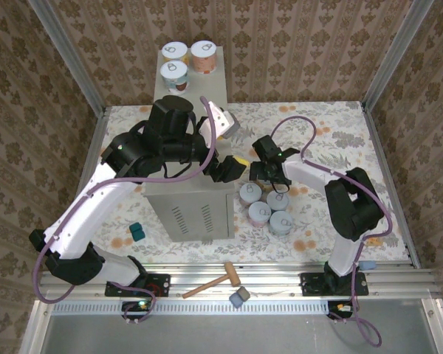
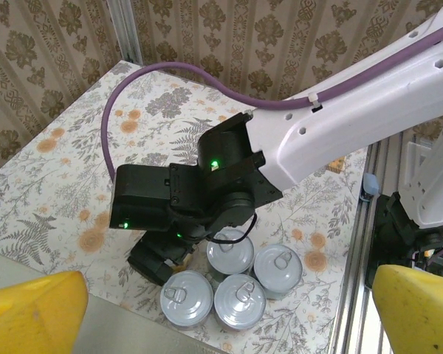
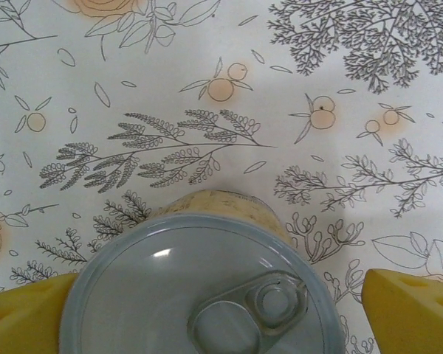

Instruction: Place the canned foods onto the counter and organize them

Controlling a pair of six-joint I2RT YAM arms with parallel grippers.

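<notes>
Tabletop (image 1: 332, 125): it is carrying the metal box (image 1: 192, 214), which is standing left of the middle and reaching back to the far wall.
Metal box: it is showing its slotted side toward the arm bases, and its flat top is holding cans at the far end.
Left arm (image 1: 81, 214): it is bending over the near half of the box top.
Right arm (image 1: 347, 206): it is reaching in toward the right side of the box.
Left tool (image 1: 230, 167): it is hanging released at the right edge of the box top, its yellow fingers (image 2: 29, 310) standing wide apart with nothing between them.
Right tool (image 1: 269, 175): it is sitting low, just right of the box, released. Its fingers (image 3: 410, 313) are straddling one can (image 3: 199, 287), and a gap is showing on one side.
Cans on the box (image 1: 174, 71): three are standing upright, close together at the far end of the top.
Cans off the box (image 1: 259, 214): five are clustering upright on the tabletop, just right of the box's near corner.
Mallet (image 1: 214, 282): it is lying in front of the box.
Grey block (image 1: 240, 297): it is sitting in front of the box, just past the mallet's head.
Teal block (image 1: 136, 232): it is resting just left of the box's near corner.
</notes>
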